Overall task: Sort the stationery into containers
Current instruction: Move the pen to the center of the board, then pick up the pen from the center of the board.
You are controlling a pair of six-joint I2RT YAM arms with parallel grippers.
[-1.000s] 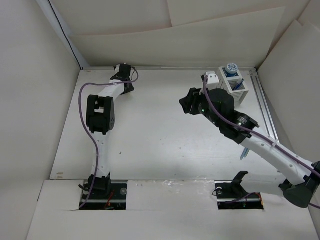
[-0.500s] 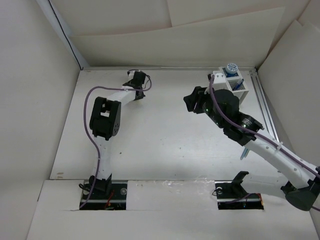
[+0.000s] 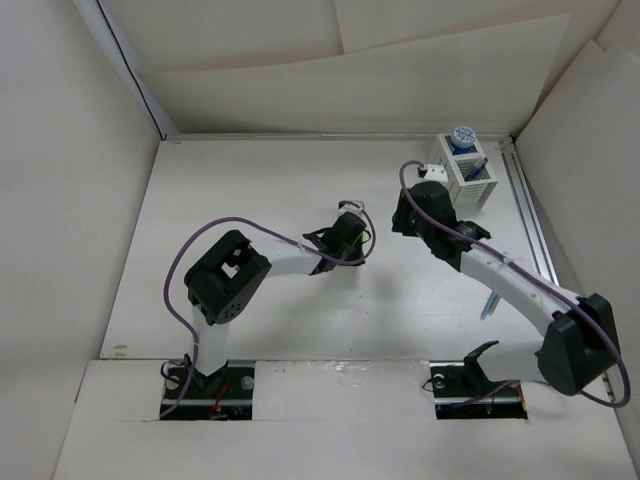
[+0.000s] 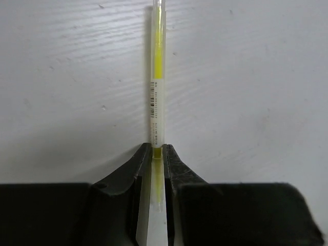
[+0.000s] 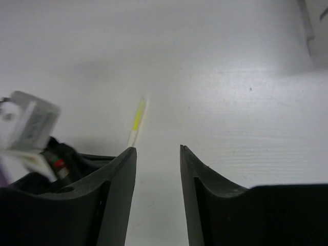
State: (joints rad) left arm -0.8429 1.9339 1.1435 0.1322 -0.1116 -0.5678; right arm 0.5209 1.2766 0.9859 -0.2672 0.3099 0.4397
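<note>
My left gripper (image 4: 158, 148) is shut on one end of the thin pale-yellow stick (image 4: 158, 97), which points straight out from the fingertips over the white table. In the top view the left gripper (image 3: 356, 240) is at the table's middle. My right gripper (image 3: 400, 224) is open and empty just to its right, facing it; its wrist view shows the stick (image 5: 137, 119) ahead of its left finger. The white slatted organizer (image 3: 468, 188) stands at the far right with a blue-and-white roll (image 3: 461, 135) in its far compartment and the dark blue pen (image 3: 478, 168) in the near one.
A short light-blue stick (image 3: 487, 304) lies on the table beside the right forearm. A metal rail (image 3: 530, 215) runs along the right edge. Paper walls close in the table on three sides. The left wrist's white camera block (image 5: 29, 122) shows close at the left in the right wrist view.
My left gripper has swung from the far-left back of the table to the middle. My right gripper has shifted a little to the right and now faces the left one.
</note>
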